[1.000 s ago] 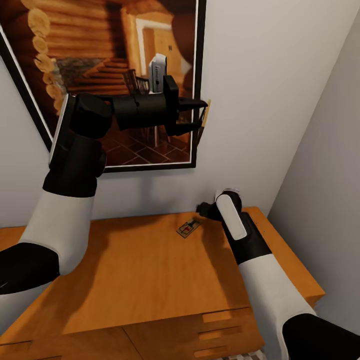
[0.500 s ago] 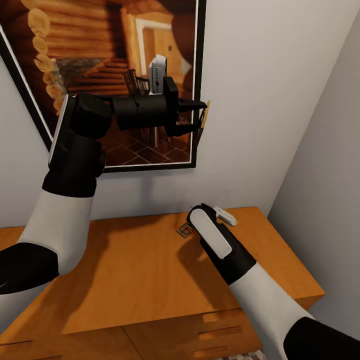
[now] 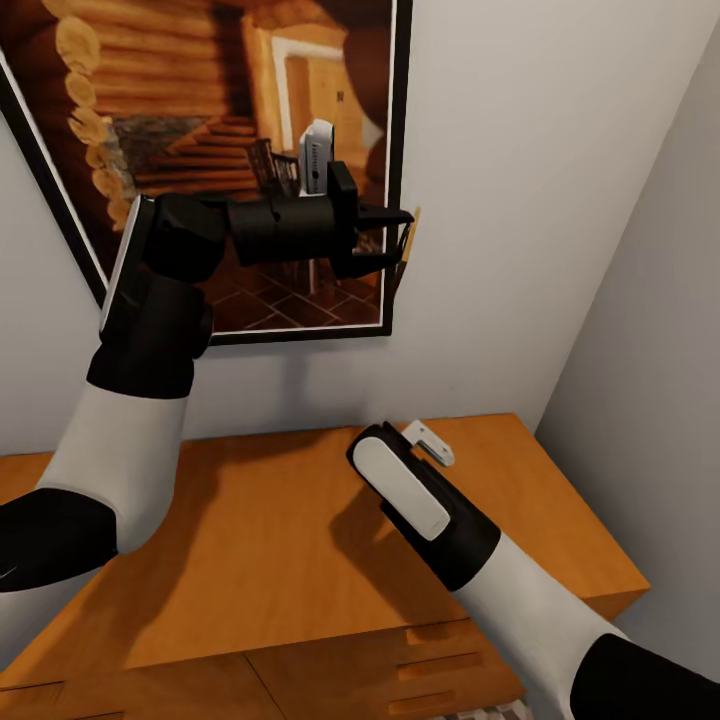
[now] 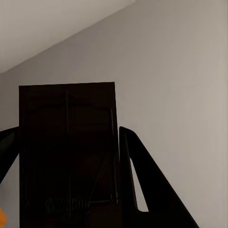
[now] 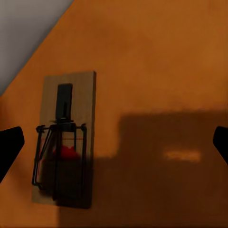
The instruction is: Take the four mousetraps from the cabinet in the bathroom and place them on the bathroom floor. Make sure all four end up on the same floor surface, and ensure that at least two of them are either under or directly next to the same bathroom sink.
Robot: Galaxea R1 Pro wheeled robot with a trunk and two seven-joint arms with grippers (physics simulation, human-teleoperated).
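One mousetrap (image 5: 64, 140), a small wooden board with a dark wire spring and red bait, lies flat on the orange cabinet top (image 5: 156, 57). My right gripper (image 5: 114, 147) hovers open above it, one dark fingertip at each side and the trap off toward one of them. In the head view my right arm (image 3: 405, 490) covers that trap. My left gripper (image 3: 395, 235) is raised before the wall, shut on another mousetrap (image 3: 411, 228) held edge-on. In the left wrist view this trap is a dark slab (image 4: 66, 152) between the fingers (image 4: 137, 175).
The wooden cabinet (image 3: 250, 540) stands against the white wall, with drawer fronts (image 3: 440, 670) at its near edge. A framed log-cabin picture (image 3: 200, 100) hangs just behind my left arm. A side wall (image 3: 650, 350) closes in on the right. A sliver of patterned floor (image 3: 490, 712) shows below.
My right arm has swung left and toward me over the cabinet top, and now hides the lying trap in the head view. The left arm has hardly moved.
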